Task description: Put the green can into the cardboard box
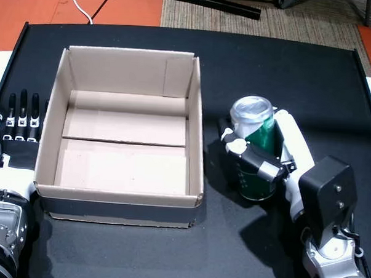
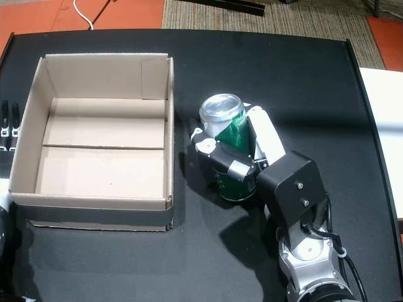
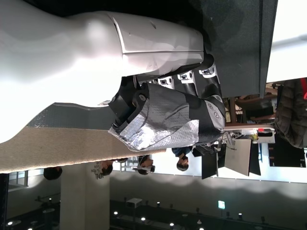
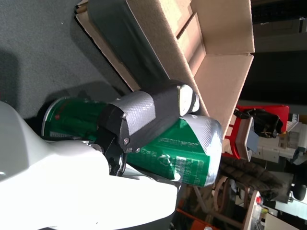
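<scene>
The green can (image 1: 258, 159) stands upright on the black table (image 1: 287, 76), just to the right of the cardboard box (image 1: 195, 121) and apart from its wall, silver top up. The right hand (image 1: 261, 161) is wrapped around its body — thumb across the near face, the other fingers behind, the white palm against the right side. The right wrist view confirms the hold: a dark thumb (image 4: 148, 112) lies across the green label at mid-height, with the box's corner just past it.

Whether the can's base rests on the table or has cleared it cannot be told from these views.

By my judgement this is a thin-walled aluminium drink can: stiff enough for a moderate squeeze, yet easily dented, and smooth, so it may slip or swivel in a loose hold. It could be full or empty; that cannot be read here. The mid-body hold looks sensible — it keeps the can upright and leaves the base free for setting down.

The box is open at the top and holds nothing; the can must rise over its right wall.

The left hand (image 1: 20, 116) is held above the table beside the box's left wall, fingers straight and spread, grasping nothing
</scene>
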You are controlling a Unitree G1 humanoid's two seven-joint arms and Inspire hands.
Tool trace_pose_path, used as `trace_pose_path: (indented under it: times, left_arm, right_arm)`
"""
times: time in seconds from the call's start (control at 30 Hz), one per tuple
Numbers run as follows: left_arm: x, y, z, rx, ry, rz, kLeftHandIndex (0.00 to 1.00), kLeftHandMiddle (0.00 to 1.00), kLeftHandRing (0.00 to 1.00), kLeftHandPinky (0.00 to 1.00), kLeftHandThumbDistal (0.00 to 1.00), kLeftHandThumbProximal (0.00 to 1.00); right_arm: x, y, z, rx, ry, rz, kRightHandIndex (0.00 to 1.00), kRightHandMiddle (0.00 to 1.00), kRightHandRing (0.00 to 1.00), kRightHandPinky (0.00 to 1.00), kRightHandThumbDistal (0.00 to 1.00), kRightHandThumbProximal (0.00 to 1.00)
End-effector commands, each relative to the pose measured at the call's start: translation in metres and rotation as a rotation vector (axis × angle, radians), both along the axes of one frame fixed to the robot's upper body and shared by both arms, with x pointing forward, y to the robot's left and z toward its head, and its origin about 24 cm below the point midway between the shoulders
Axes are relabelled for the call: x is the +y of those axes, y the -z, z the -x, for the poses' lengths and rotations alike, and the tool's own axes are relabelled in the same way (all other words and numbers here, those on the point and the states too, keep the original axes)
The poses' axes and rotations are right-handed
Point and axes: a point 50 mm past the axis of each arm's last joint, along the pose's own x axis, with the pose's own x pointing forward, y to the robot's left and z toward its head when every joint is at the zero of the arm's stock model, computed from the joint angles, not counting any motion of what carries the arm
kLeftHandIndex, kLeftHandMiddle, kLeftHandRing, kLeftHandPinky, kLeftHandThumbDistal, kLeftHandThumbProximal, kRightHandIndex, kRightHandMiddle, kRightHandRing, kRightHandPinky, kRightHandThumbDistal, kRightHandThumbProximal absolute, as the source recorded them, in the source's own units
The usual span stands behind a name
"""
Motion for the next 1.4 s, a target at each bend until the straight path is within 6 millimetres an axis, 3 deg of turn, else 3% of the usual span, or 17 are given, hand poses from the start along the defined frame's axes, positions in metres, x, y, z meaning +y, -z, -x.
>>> trace_pose_path:
  times: [0.0, 0.2, 0.3, 0.47, 0.67, 0.73, 0.83, 0.87, 1.07, 1.13, 1.17, 1.27, 1.37]
  left_arm:
    - [-0.001, 0.02, 0.015, 0.093, 0.003, 0.017, 0.55, 0.58, 0.68, 0.81, 0.0, 0.55]
    - [-0.001, 0.019, 0.014, 0.094, -0.003, 0.021, 0.55, 0.57, 0.68, 0.8, 0.0, 0.56]
    - [-0.001, 0.019, 0.014, 0.096, 0.0, 0.01, 0.54, 0.56, 0.66, 0.79, 0.0, 0.55]
    - [-0.001, 0.019, 0.013, 0.1, -0.002, 0.022, 0.56, 0.57, 0.66, 0.77, 0.0, 0.55]
    - [-0.003, 0.018, 0.012, 0.096, 0.007, 0.016, 0.55, 0.57, 0.66, 0.8, 0.0, 0.6]
    - [-0.004, 0.018, 0.012, 0.098, 0.006, 0.022, 0.54, 0.56, 0.65, 0.79, 0.0, 0.59]
    - [-0.005, 0.019, 0.012, 0.1, 0.006, 0.026, 0.52, 0.54, 0.64, 0.78, 0.0, 0.57]
    - [-0.006, 0.019, 0.012, 0.098, 0.008, 0.025, 0.51, 0.54, 0.64, 0.78, 0.0, 0.56]
    - [-0.007, 0.018, 0.011, 0.106, 0.015, 0.014, 0.51, 0.53, 0.63, 0.78, 0.0, 0.58]
    - [-0.008, 0.018, 0.01, 0.11, 0.015, 0.016, 0.51, 0.52, 0.62, 0.77, 0.0, 0.59]
    - [-0.008, 0.018, 0.01, 0.109, 0.016, 0.015, 0.52, 0.53, 0.63, 0.77, 0.0, 0.59]
    - [-0.009, 0.017, 0.01, 0.109, 0.014, 0.016, 0.52, 0.55, 0.66, 0.78, 0.0, 0.58]
    - [-0.01, 0.017, 0.009, 0.114, 0.01, 0.029, 0.52, 0.54, 0.65, 0.77, 0.0, 0.57]
  right_arm:
    - [-0.001, 0.003, 0.002, 0.014, 0.015, -0.031, 0.0, 0.0, 0.0, 0.11, 0.0, 0.5]
    - [-0.002, 0.003, 0.002, 0.0, 0.024, -0.01, 0.0, 0.0, 0.0, 0.05, 0.0, 0.66]
    - [-0.002, 0.002, 0.001, 0.004, 0.03, 0.005, 0.0, 0.0, 0.0, 0.03, 0.08, 0.69]
    - [-0.003, -0.008, -0.003, -0.081, 0.046, 0.119, 0.0, 0.0, 0.0, 0.02, 0.0, 0.49]
    - [-0.006, -0.054, -0.022, -0.379, 0.083, 0.348, 0.0, 0.0, 0.0, 0.0, 0.0, 0.29]
    - [-0.008, -0.073, -0.028, -0.493, 0.098, 0.398, 0.0, 0.0, 0.0, 0.0, 0.0, 0.33]
    - [-0.012, -0.102, -0.036, -0.651, 0.135, 0.469, 0.0, 0.0, 0.01, 0.02, 0.01, 0.48]
    - [-0.014, -0.113, -0.039, -0.695, 0.144, 0.477, 0.0, 0.01, 0.03, 0.03, 0.01, 0.49]
    - [-0.018, -0.17, -0.045, -1.011, 0.265, 0.518, 0.0, 0.0, 0.03, 0.05, 0.0, 0.39]
    - [-0.019, -0.182, -0.045, -1.087, 0.293, 0.521, 0.0, 0.0, 0.06, 0.11, 0.0, 0.39]
    - [-0.019, -0.188, -0.046, -1.12, 0.31, 0.523, 0.0, 0.0, 0.05, 0.11, 0.02, 0.39]
    - [-0.02, -0.204, -0.045, -1.223, 0.379, 0.519, 0.0, 0.0, 0.03, 0.0, 0.07, 0.42]
    - [-0.019, -0.217, -0.043, -1.339, 0.482, 0.484, 0.0, 0.0, 0.0, 0.0, 0.13, 0.49]
